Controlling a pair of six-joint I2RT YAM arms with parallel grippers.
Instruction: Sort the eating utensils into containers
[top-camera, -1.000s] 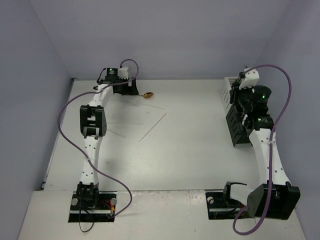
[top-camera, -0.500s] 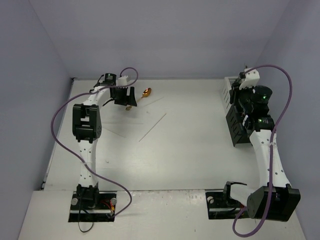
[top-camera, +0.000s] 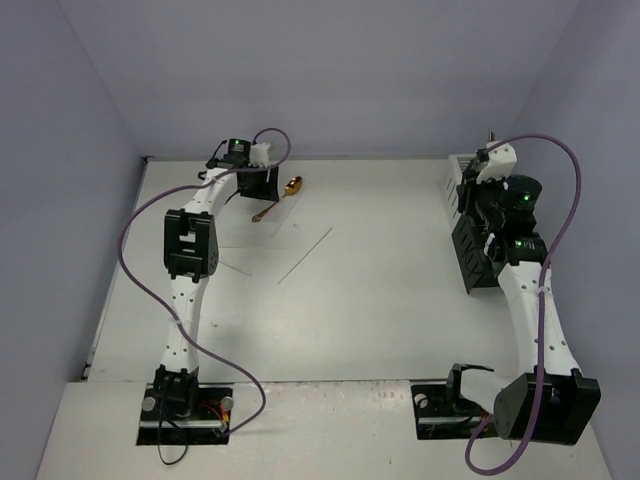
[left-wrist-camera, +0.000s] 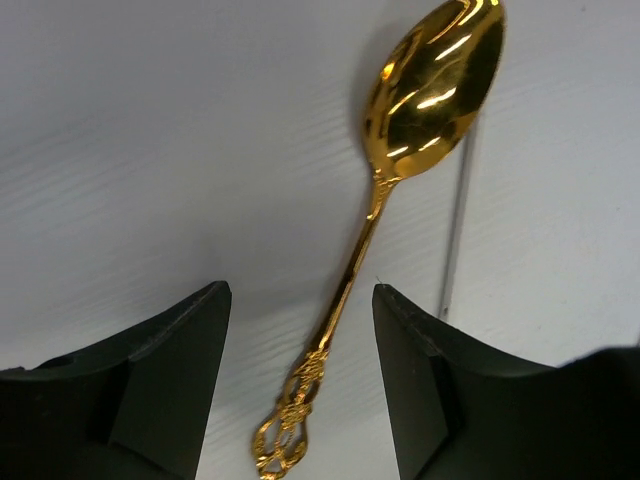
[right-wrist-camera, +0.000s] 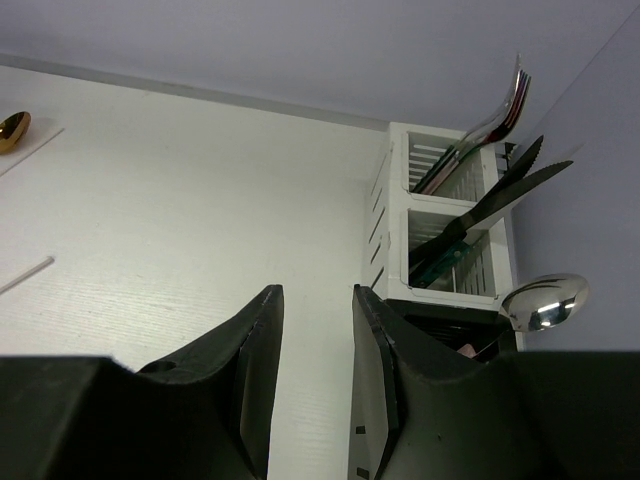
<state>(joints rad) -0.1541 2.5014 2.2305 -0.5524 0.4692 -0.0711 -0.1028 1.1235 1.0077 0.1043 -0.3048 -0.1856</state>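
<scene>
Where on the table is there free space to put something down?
The widest bare patch of table lies between the loose chopstick and the black holder. The near edge is free too. Crowded: the far left corner, with the gold spoon and left gripper.
</scene>
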